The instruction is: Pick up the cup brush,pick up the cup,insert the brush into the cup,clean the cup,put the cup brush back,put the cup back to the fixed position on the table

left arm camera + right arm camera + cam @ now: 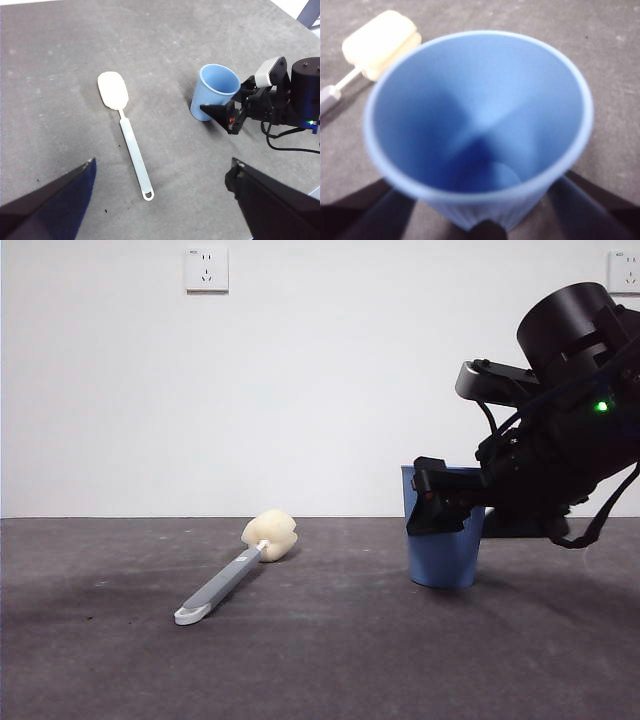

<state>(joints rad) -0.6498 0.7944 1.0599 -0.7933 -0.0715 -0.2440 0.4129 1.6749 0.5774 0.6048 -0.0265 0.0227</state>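
One ribbed blue plastic cup (pixel 444 555) at frame right stands between the right end effector's (pixel 440 502) spread jaws; left end effector (pixel 160 200) spread.

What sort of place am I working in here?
Probably an indoor lab or test bench: a bare dark table, a plain white wall with power sockets, and only the cup and cup brush out.

The dark grey, matte table (pixel 320 660) is faintly scuffed and flecked with pale specks. Two things rest directly on it, well apart. A cup brush (pixel 235 570) with a slim grey handle and a rounded pale-yellow sponge head lies flat on its side. A blue ribbed plastic cup (pixel 443 558) stands upright, its open mouth facing up.
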